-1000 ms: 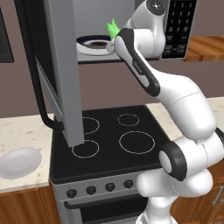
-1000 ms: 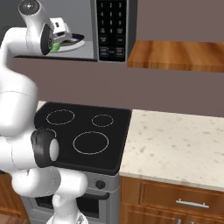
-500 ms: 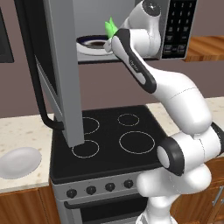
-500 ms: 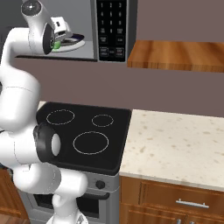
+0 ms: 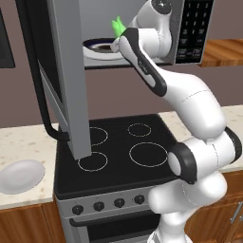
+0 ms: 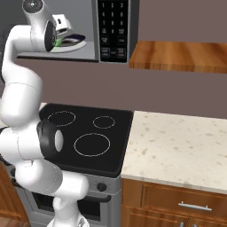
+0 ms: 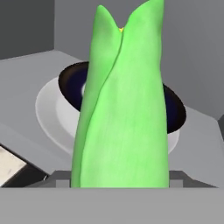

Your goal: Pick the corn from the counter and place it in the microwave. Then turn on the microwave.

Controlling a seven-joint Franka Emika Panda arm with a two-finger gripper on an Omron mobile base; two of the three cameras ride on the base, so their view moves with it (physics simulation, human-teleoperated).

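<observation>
- Microwave (image 5: 190, 28) sits above the stovetop (image 5: 118, 152); its door (image 5: 61, 76) is swung wide open to the left, black handle (image 5: 40, 90) facing out.
- The arm reaches up to the microwave's open mouth; gripper (image 5: 118, 35) right at the front of the cavity.
- Corn (image 7: 124, 100) pinched in the gripper: jaws spread wide around the husk, cob standing along the fingers, paler split tip pointing away from the hand.
- In left base view the corn (image 5: 117, 26) tip pokes up above the hand, just at the cavity opening, over the near edge of the turntable plate (image 5: 97, 47).
- Right base view: a sliver of green (image 6: 57, 42) beside the wrist; the gripper itself is mostly hidden by the arm.
- Hand view: white plate (image 7: 50, 111) with a dark blue bowl on it lies on the grey microwave floor directly behind the corn; corn is above it, can't tell if touching.
- Keypad panel (image 6: 113, 29) on the microwave's right side.
- White plate (image 5: 19, 175) on the beige counter (image 5: 23, 142) left of the stove.
- Counter (image 6: 177, 142) also runs to the right of the stove, wooden shelf (image 6: 177, 55) above it.
</observation>
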